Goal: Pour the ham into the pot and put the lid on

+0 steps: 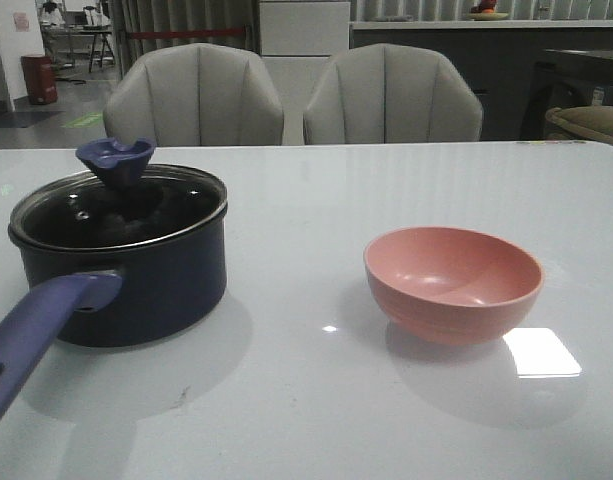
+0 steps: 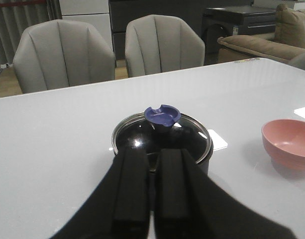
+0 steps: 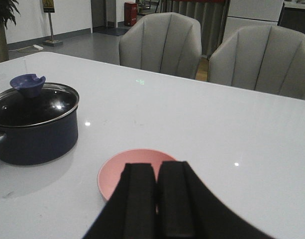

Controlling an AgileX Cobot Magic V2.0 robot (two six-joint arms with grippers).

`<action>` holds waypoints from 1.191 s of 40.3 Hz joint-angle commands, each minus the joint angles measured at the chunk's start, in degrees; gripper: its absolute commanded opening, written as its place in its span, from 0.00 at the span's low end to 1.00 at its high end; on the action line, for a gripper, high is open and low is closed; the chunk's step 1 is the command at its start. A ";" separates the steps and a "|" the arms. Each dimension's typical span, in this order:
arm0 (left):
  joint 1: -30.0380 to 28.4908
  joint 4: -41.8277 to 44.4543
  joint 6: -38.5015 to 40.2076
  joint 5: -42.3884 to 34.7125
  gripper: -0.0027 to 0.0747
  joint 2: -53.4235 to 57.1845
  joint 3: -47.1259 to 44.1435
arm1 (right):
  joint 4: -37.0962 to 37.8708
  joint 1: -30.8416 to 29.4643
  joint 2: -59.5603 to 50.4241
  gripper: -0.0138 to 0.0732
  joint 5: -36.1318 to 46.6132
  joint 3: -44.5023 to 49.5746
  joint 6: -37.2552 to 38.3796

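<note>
— How do the jaws stand?
— Both closed on nothing: the left gripper has its flat black fingers pressed together short of the pot, and the right gripper likewise short of the pink bowl.
— And the pot?
— The pot, dark navy and round, sits left on the glossy white table. The glass lid, metal-rimmed with a flared blue knob, covers it. The ham can't be made out.
</note>
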State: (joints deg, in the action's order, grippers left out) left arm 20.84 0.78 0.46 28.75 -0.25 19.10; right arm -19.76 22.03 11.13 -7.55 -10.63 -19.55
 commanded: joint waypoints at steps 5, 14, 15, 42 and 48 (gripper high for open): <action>0.08 0.05 0.11 -4.81 0.19 -0.62 1.47 | -0.32 0.04 0.42 0.32 4.55 -1.64 -0.02; 0.08 0.05 0.11 -5.19 0.19 -0.62 1.03 | -0.32 0.04 0.42 0.32 4.55 -1.64 -0.02; 0.08 0.05 0.11 -5.40 0.19 -0.62 0.52 | -0.32 0.04 0.42 0.32 4.55 -1.64 -0.02; -18.14 -1.56 0.11 -32.47 0.19 1.63 -20.59 | -0.32 0.04 0.42 0.32 4.56 -1.64 -0.02; -18.14 -1.56 0.11 -32.47 0.19 1.63 -20.59 | -0.32 0.04 0.42 0.32 4.56 -1.64 -0.02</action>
State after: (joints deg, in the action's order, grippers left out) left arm 2.72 0.00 0.46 1.46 0.23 -0.32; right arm -19.76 22.03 11.13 -7.55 -10.63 -19.55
